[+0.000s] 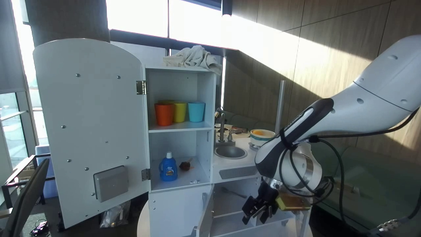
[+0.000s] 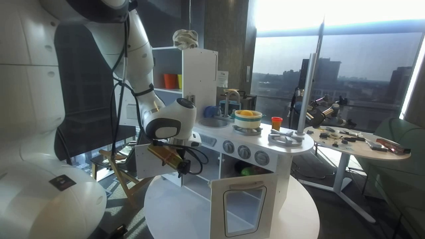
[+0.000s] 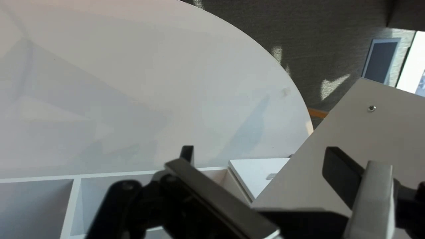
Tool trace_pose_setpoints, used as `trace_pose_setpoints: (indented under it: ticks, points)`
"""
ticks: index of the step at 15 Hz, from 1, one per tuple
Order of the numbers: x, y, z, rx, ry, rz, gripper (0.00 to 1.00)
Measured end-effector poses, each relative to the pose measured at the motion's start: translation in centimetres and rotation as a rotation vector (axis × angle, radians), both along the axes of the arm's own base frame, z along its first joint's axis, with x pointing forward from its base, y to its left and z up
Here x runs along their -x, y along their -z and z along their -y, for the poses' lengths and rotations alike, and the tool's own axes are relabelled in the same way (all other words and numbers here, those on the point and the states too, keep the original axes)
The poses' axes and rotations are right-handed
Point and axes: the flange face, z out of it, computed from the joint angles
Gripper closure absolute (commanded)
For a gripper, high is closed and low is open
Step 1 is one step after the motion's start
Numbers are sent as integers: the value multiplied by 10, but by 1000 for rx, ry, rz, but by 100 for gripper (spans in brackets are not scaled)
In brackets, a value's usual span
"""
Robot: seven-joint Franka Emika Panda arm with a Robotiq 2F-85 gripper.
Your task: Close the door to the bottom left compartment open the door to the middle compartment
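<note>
Bottom left door (image 1: 179, 210) reads as shut: face flush below the shelf (image 1: 184, 179) that carries the blue jug (image 1: 168, 168), grey handle (image 1: 204, 198) near its right edge. First half of the task judged done.

Middle door (image 1: 206, 215) stands swung well out, seen almost edge-on in an exterior view; the middle compartment (image 1: 227, 205) lies exposed below the sink (image 1: 231, 152).

Tool (image 1: 255, 215): fingers (image 3: 371, 196) apart, nothing clamped that I can make out. It hangs before the open compartment, on the inner side of the middle door. In the wrist view a finger crosses the door's inner face in line of sight; touching or not, cannot tell.

Step in hand, my reading: opening the middle door, at or close to its end. Next move: if more swing is wanted, a light sideways push of one finger against the inner face, away from the opening; otherwise a straight retreat over the tabletop (image 2: 179, 212) before any turn, so that no fingertip hooks the door's free edge and drags it back. The windowed door (image 2: 217, 209) also stands open, so the retreat should give it room
</note>
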Motion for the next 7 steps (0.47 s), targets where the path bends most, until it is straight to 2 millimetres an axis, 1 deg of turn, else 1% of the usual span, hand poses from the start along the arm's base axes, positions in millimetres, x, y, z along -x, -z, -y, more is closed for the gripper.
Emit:
trace_pose_setpoints:
  ticks: [3,5,7]
  points:
    - [15,11,23,-23,115,32,0]
    - [24,14,36,-28,208,69,0]
    - [25,17,38,-27,209,67,0]
